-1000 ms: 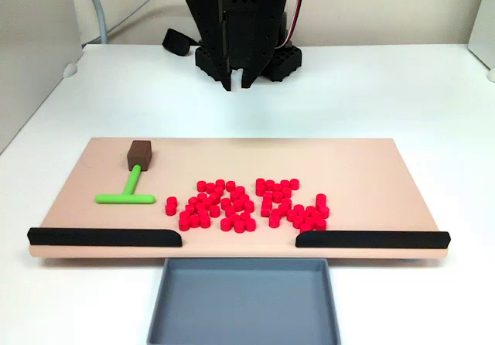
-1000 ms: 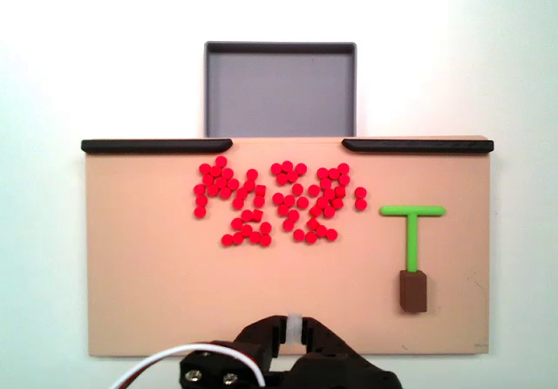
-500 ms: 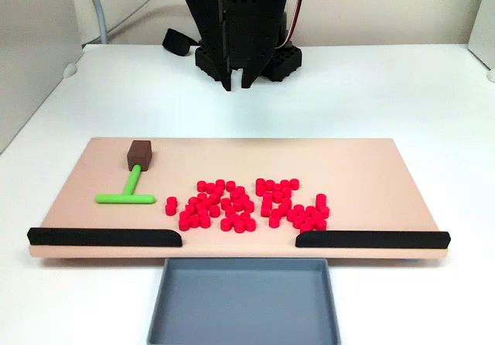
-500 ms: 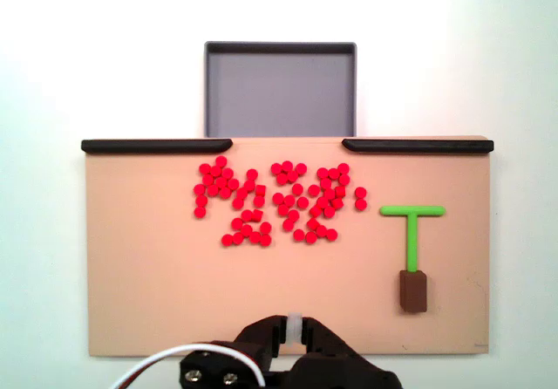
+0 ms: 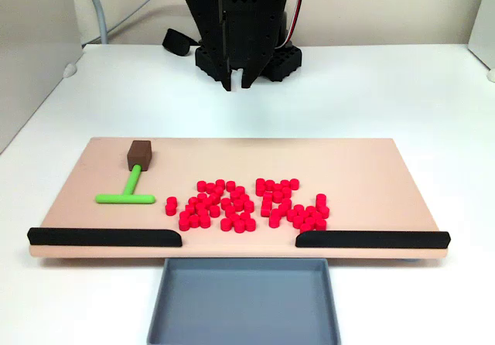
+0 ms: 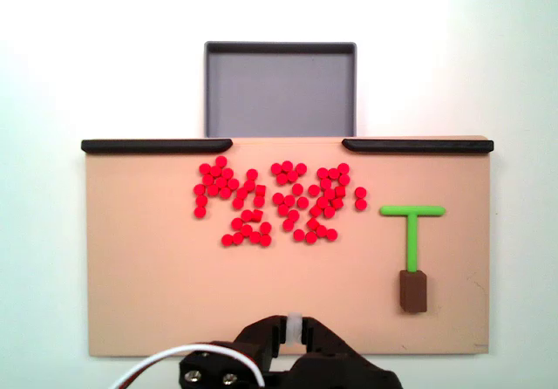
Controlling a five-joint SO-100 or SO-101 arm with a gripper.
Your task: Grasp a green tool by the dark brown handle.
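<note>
The gripper point(image 5: 237, 84) hangs above the tan board, near its far edge, and its two fingertips are pressed almost together with nothing between them. The green tool point(image 5: 128, 192) lies flat on the board, well apart from the gripper, and the dark brown handle point(image 5: 139, 155) caps its stem at the end nearer the arm. A cluster of red cylinders point(image 5: 247, 204) sits just beside the tool's crossbar. Two black strips point(image 5: 104, 237) line the board's opposite edge, with a grey tray point(image 5: 244, 302) beyond them.
</note>
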